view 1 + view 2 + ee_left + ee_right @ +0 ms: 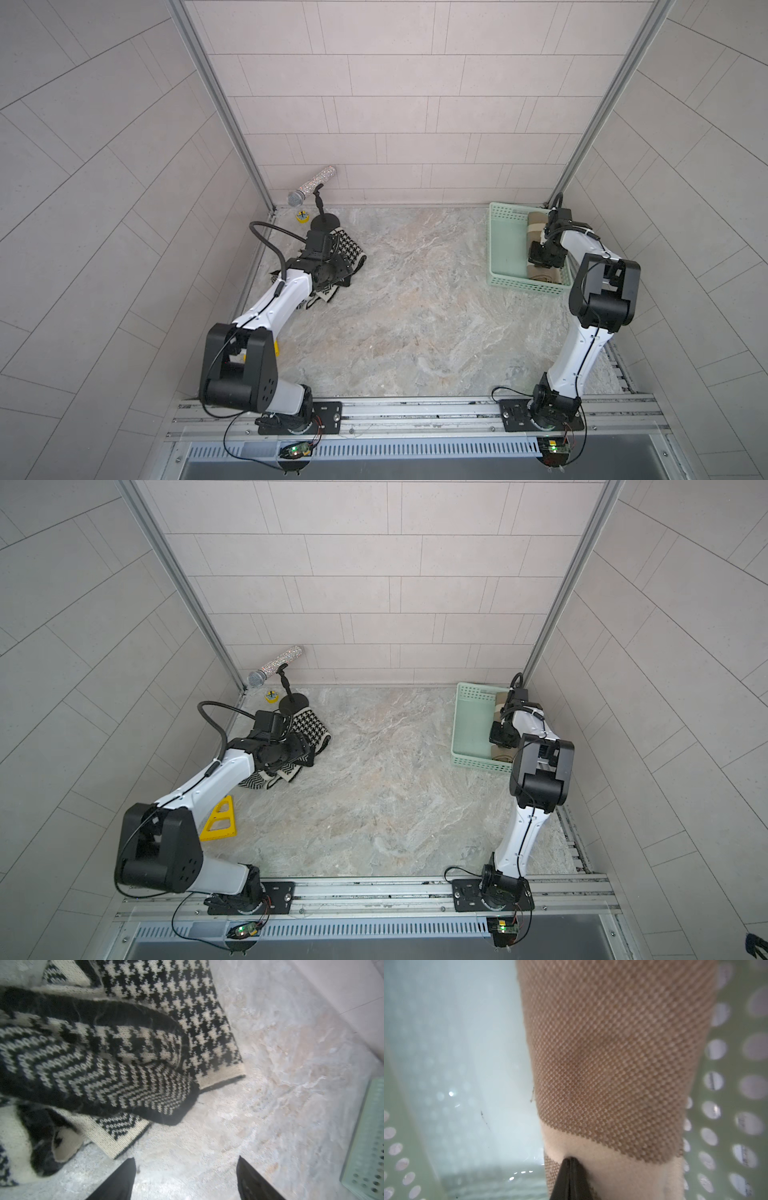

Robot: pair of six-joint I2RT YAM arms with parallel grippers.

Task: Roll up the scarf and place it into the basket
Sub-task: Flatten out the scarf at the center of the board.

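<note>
A tan rolled scarf with a cream band lies inside the mint-green basket at the far right. My right gripper reaches down into the basket, shut. Its tips press into the cream band of that scarf, and the cloth puckers there. A black-and-white patterned scarf lies crumpled on the table at the far left. My left gripper hovers open beside its edge, with only bare table between the fingers.
A glittery microphone on a black stand and a small yellow roll sit behind the patterned scarf. A yellow triangular frame lies by the left arm. Walls close in on three sides.
</note>
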